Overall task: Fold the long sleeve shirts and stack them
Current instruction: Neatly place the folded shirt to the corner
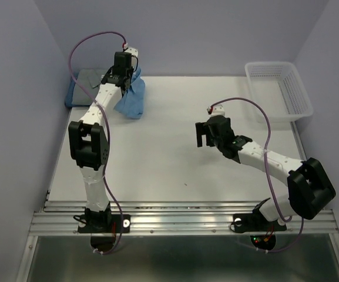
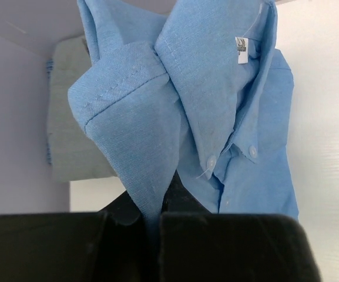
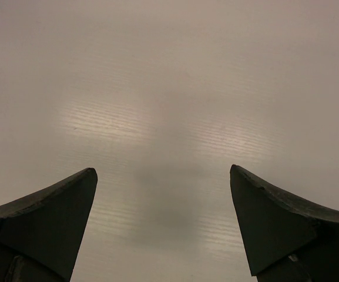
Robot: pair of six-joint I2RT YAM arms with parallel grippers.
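Nearest, at six o'clock of the top view: two arm bases bolted to the metal rail at the table edge. Further in, at three o'clock: right gripper low over bare tabletop, jaws spread wide, holding nothing. From its wrist, only dark fingertips at either side and pale table between. Beyond, at eleven o'clock: left gripper pinched tight on the light blue shirt, clamping a fold of cloth just under the collar. Hanging bunched from the jaws, lower end down near the table; touching or not, cannot tell. From the left wrist: collar spread open, white neck label at one o'clock, two white buttons near centre. Farthest, at ten o'clock: grey shirt folded flat in the corner, atop a darker blue shirt. At two o'clock: white mesh basket, well apart from both arms.
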